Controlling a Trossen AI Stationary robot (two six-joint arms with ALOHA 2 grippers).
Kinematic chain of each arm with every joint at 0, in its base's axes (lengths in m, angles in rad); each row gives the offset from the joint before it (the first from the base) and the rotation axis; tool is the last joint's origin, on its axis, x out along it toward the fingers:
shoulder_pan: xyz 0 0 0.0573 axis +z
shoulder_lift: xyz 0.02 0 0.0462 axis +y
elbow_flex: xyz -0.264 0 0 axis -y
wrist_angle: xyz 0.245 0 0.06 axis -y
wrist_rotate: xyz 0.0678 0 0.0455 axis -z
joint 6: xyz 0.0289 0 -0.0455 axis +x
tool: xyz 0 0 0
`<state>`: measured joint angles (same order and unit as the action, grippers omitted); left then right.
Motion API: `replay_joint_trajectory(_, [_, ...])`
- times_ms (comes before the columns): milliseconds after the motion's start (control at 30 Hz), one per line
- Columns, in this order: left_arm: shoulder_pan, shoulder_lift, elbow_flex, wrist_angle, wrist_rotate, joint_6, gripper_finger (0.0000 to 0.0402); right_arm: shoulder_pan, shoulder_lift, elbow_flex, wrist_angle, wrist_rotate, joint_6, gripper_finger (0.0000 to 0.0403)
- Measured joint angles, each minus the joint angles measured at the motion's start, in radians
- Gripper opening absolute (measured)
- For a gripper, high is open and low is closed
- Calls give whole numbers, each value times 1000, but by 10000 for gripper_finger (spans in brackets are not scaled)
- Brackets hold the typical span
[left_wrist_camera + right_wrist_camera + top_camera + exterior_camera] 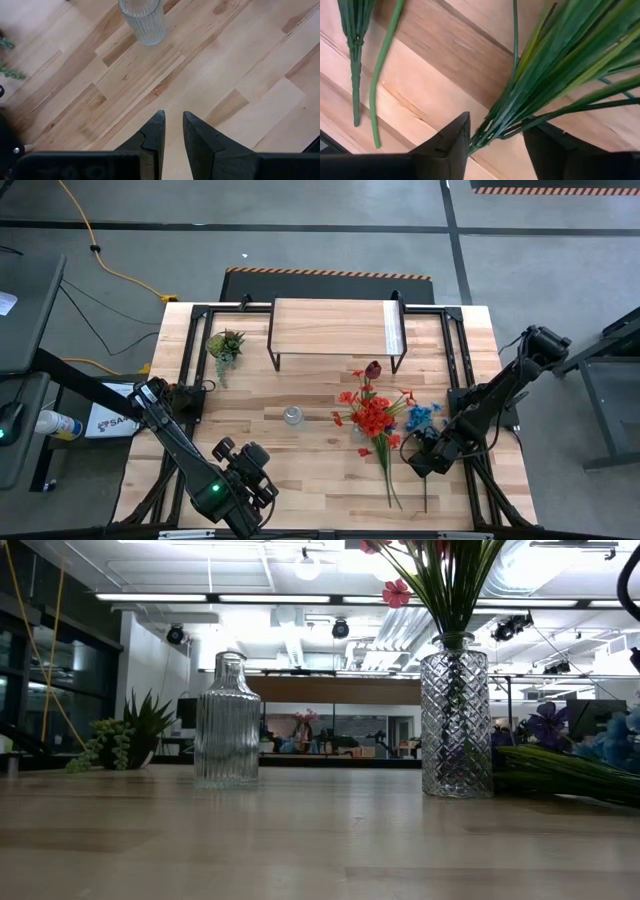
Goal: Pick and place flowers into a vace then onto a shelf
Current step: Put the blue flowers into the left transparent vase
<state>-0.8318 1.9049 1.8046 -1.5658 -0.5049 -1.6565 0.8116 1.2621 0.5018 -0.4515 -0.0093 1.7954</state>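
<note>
From above, the whole desk [320, 470] is seen: the shelf [335, 328] stands at the far edge, and most of the flowers [372, 416] are gathered right of the middle, red blooms uppermost, with one dark bloom toward the shelf and blue blooms to their right. Loose green stems are seen lying on the desk on the near side of the bunch. A small clear bottle [292, 416] is seen left of the flowers, and one potted plant [225, 345] at the far left beside the shelf.

Only in the low view are two glass vessels told apart: a ribbed bottle [227, 722] that stands empty, and a diamond-cut vase [455, 715] in which stems are held upright. Purple and blue blooms are seen lying at the right there.

The right gripper [418, 456] is placed low at the right, just beside the lying stems. In its wrist view a sheaf of green stems [555, 75] is seen between its fingers [445, 145], which stand apart on either side; contact cannot be told. Two more stems are seen lying farther off.

The left gripper [172, 135] is held over bare desk near the left front, its fingers narrowly parted and holding nothing.
</note>
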Motion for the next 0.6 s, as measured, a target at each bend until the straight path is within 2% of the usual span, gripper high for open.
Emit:
replay_joint_trajectory(300, [0, 0, 0, 0, 0, 2, 104, 0, 0, 0, 3, 28, -2, 114])
replay_joint_trajectory(467, [0, 0, 0, 0, 0, 2, 104, 0, 0, 1, -13, 27, -2, 98])
replay_joint_trajectory(600, [0, 0, 0, 0, 0, 2, 104, 0, 0, 1, -43, 1, 3, 67])
